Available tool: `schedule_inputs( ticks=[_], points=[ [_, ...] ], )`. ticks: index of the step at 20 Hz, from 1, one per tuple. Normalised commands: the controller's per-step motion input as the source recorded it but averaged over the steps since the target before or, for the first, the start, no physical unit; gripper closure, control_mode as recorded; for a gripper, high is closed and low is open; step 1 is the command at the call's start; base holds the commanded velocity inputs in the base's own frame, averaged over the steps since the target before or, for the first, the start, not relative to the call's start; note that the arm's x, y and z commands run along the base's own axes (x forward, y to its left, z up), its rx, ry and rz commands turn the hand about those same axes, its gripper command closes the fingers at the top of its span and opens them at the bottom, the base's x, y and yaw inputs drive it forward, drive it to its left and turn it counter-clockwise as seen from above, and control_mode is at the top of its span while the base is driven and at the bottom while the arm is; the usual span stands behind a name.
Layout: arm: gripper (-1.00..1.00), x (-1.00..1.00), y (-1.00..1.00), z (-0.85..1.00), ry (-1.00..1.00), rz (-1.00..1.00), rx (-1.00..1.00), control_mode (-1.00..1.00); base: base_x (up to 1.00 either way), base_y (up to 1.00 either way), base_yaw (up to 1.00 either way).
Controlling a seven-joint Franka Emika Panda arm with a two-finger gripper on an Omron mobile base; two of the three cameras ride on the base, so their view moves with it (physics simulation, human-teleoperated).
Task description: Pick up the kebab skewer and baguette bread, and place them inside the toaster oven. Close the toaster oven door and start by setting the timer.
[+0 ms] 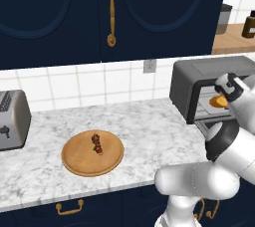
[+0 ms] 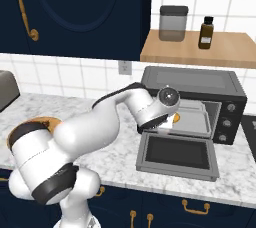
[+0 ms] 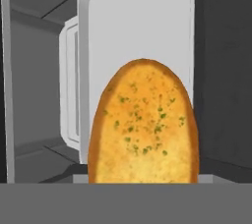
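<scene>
The kebab skewer point(image 1: 97, 144) lies on the round wooden plate point(image 1: 74, 164) on the desk, unfetched. Right of it, the jaws grip the baguette bread point(image 1: 218, 102) at the toaster oven point(image 1: 209, 71) mouth, above its dropped door point(image 2: 177, 156); closing and timer remain.

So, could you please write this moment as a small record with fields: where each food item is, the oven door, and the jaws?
baguette bread: at the mouth of the toaster oven, in front of the grey tray
kebab skewer: lying on the round wooden plate, on the marble counter
toaster oven door: open, folded down flat
gripper: at the oven opening; jaws appear closed on the bread
slot toaster: at the left end of the counter
done so far: neither food item is released inside the oven
</scene>
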Motion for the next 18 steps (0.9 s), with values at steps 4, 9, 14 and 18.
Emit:
schedule_inputs(
  ticks=[4,9,14,18],
  points=[
    [1.00,0.25,-0.03,-0.26,0.00,0.06,0.00,-1.00,0.00,0.00,0.00],
    [1.00,0.30,-0.02,-0.04,0.00,0.01,0.00,-1.00,0.00,0.00,0.00],
    [1.00,0.29,-0.03,0.00,0.00,0.00,0.00,-1.00,0.00,0.00,0.00],
    [-1.00,0.14,0.00,0.00,0.03,0.00,0.00,-1.00,0.00,0.00,0.00]
  ],
)
